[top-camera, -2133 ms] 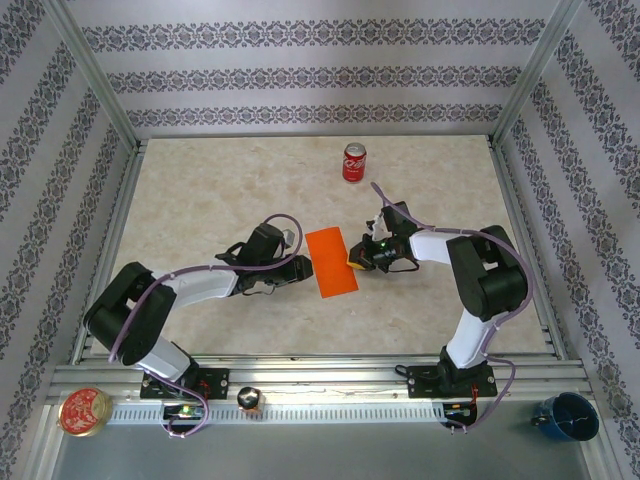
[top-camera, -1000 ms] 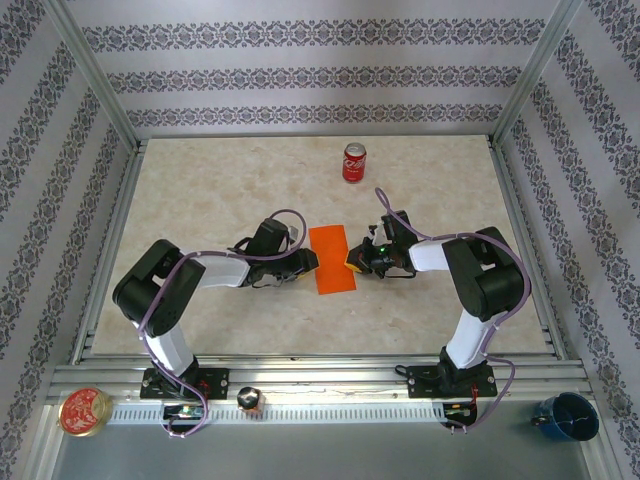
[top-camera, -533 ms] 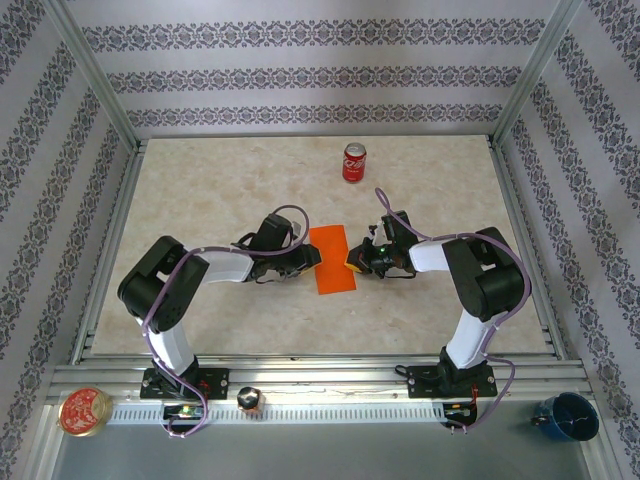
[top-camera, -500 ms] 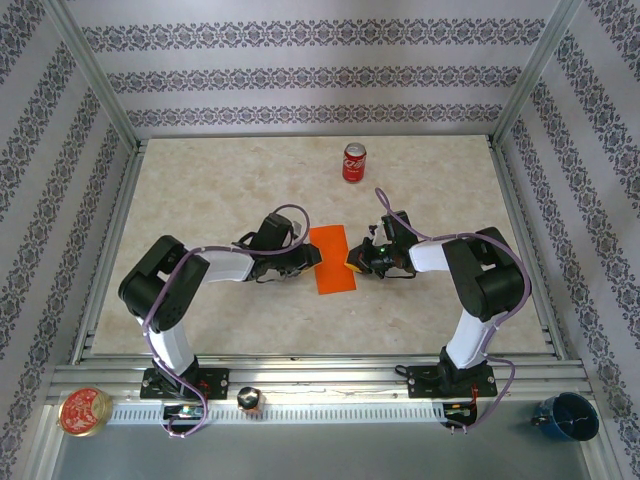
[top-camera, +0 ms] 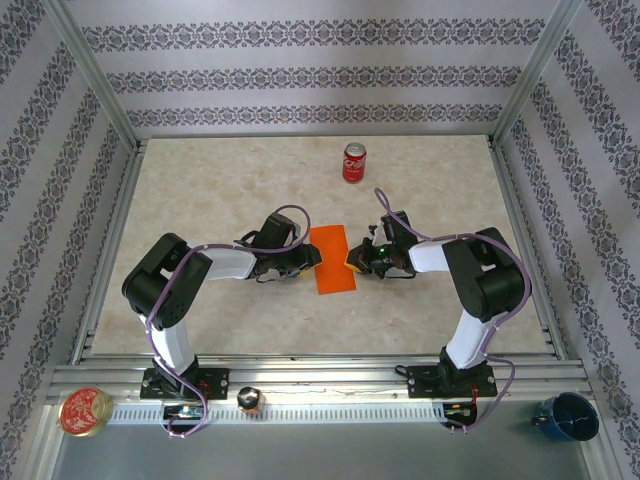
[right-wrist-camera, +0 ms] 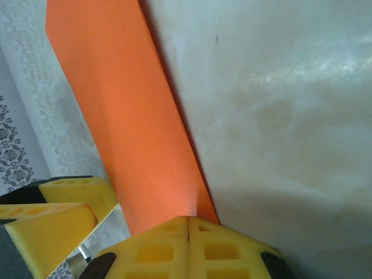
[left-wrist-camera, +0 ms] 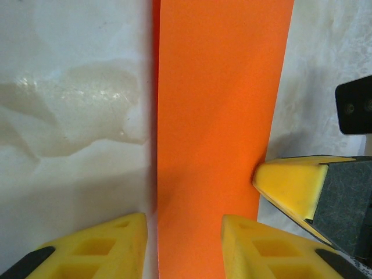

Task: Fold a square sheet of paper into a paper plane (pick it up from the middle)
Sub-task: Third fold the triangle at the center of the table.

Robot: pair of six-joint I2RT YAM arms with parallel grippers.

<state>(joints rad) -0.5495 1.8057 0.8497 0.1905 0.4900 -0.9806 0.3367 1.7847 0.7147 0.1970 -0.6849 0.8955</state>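
The orange sheet point(top-camera: 332, 259), folded to a narrow strip, is lying flat at the middle of the bench point(top-camera: 200, 200). My right end effector point(right-wrist-camera: 189, 232) is closed on nothing, and its joined tips are pressing at the strip's right edge, apparently pinning it against sliding. My left end effector point(left-wrist-camera: 183, 235) is standing narrowly parted astride the left long edge, one finger over paper and one over bare bench, seemingly positioning to work that edge.

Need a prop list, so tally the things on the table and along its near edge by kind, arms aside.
Paper: 1
Can: 1
Tin: 1
Cup: 1
Dark round object: 1
Total: 5
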